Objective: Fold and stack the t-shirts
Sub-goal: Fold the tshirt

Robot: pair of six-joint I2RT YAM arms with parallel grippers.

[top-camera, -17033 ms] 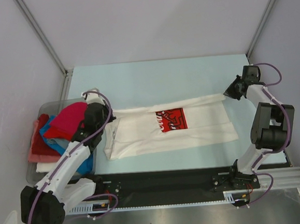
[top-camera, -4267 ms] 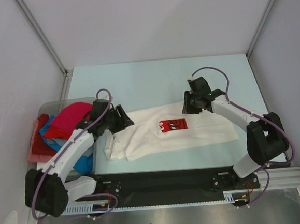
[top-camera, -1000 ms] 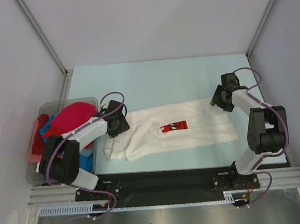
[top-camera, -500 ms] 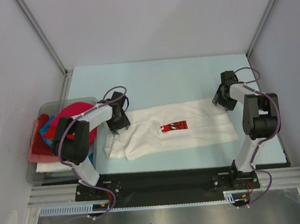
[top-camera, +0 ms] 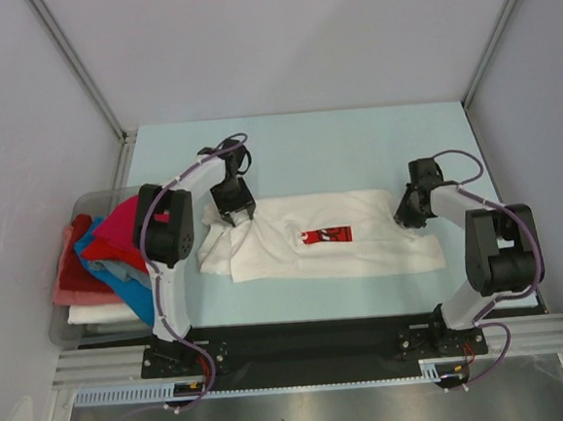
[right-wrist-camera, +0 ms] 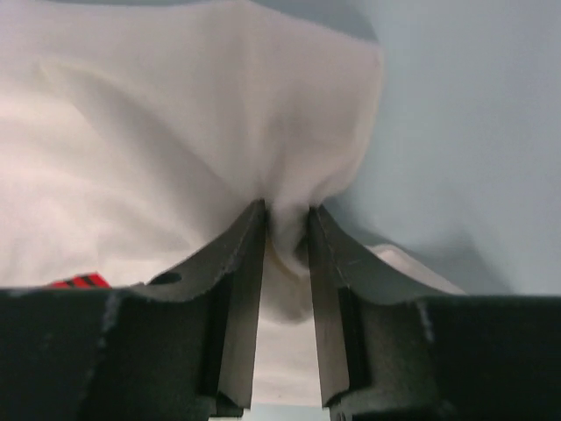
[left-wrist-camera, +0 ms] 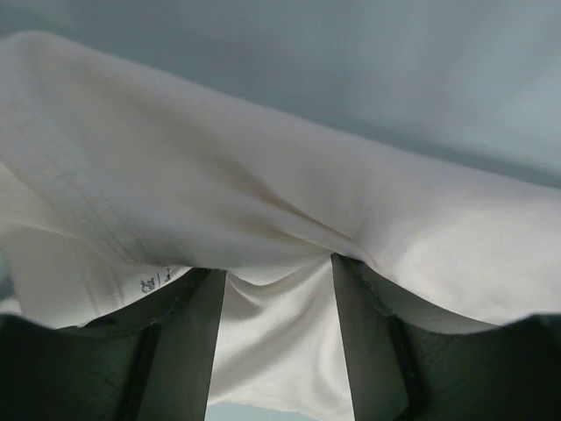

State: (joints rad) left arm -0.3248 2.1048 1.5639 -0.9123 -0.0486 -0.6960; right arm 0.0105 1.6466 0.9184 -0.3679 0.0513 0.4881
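A white t-shirt [top-camera: 304, 243] with a red chest print [top-camera: 324, 234] lies flat across the middle of the table. My left gripper [top-camera: 235, 212] is at its rear left corner. In the left wrist view a fold of white cloth [left-wrist-camera: 280, 202] drapes over the tips of that gripper [left-wrist-camera: 279, 267]; its jaws stand wide apart with loose cloth sagging between them. My right gripper [top-camera: 405, 210] is at the shirt's rear right edge. In the right wrist view it [right-wrist-camera: 287, 215] has its jaws drawn close, pinching a bunched ridge of the white shirt [right-wrist-camera: 175, 132].
A clear grey bin [top-camera: 69, 333] stands at the left table edge, holding a magenta-red tee [top-camera: 127, 227], a blue one [top-camera: 121, 272] and a pink one [top-camera: 73, 293]. The left arm arches over the bin's right side. Bare pale-blue table [top-camera: 335, 148] lies behind the shirt.
The left gripper moved back and right to the shirt's rear left corner, and the shirt's left end shifted with it. The right gripper's jaws closed onto the rear right edge.
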